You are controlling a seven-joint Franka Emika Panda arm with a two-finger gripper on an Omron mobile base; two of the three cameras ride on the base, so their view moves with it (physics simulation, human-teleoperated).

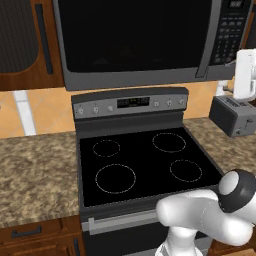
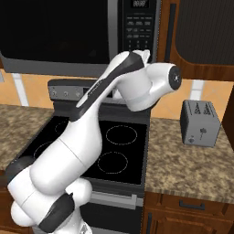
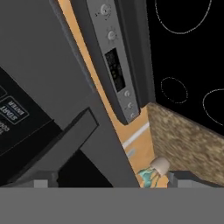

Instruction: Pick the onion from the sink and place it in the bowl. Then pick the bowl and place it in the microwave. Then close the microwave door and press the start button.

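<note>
wide-open, empty two-finger gripper (image 3: 106, 183) right beside large dark grey microwave (image 1: 135, 40), door (image 1: 132, 37) shut, above black glass stove (image 1: 145, 160); grey toaster (image 2: 200, 122) on speckled counter (image 2: 192, 160).

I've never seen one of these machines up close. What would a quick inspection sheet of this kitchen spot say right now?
Surface: speckled counter on both sides of a black stove, burners bare.
Job's things: microwave above the stove, door shut; button panel at its right.
Clutter: grey toaster on the right counter.
End effector: open, holding nothing, up by the microwave's panel.
Cables: nothing seen.
Surroundings: wooden cabinets, orange wall.
</note>
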